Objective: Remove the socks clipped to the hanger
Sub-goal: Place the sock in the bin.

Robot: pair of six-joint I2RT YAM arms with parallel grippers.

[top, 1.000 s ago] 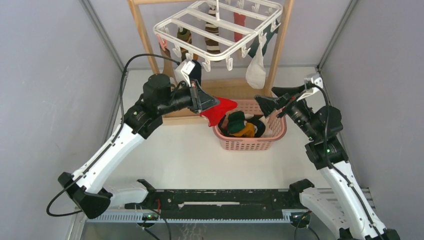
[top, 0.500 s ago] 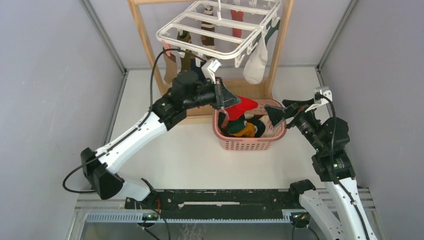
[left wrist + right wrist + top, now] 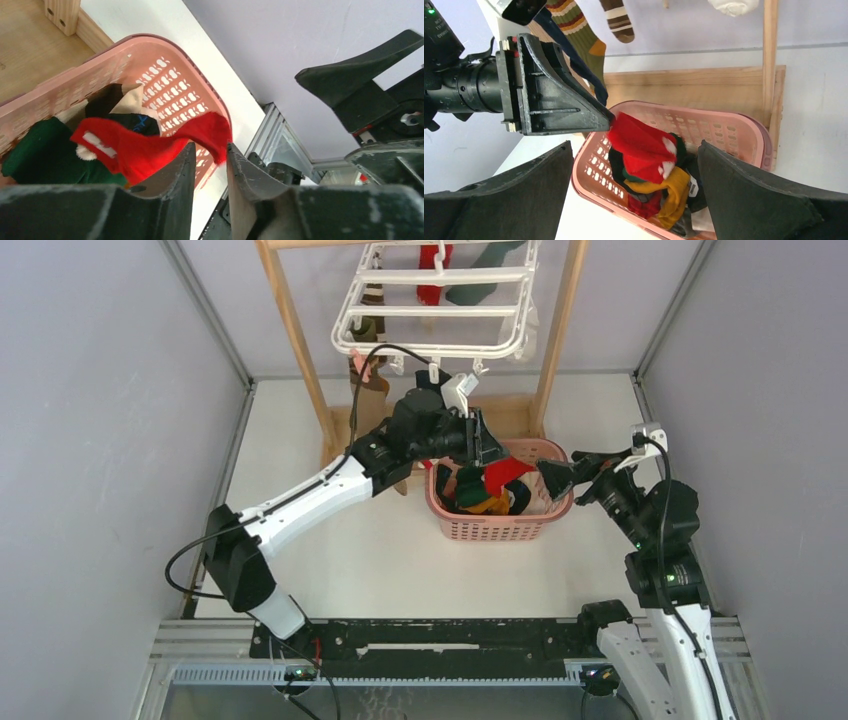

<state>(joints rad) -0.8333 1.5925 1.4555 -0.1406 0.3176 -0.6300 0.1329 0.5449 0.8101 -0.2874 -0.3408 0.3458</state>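
The left arm (image 3: 300, 510) reaches forward and to the right, sharply bent at the elbow. The left gripper (image 3: 490, 448) is level, its fingers (image 3: 185, 170) parted by a narrow gap. The right arm (image 3: 665, 570) is folded upright. The right gripper (image 3: 562, 468) points left, its fingers (image 3: 539, 180) spread wide.

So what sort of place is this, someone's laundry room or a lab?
Probably a robotics lab cell, not a home: bare grey walls box in a white table, two robot arms are bolted at its near edge, and a sock hanger and pink basket are staged.
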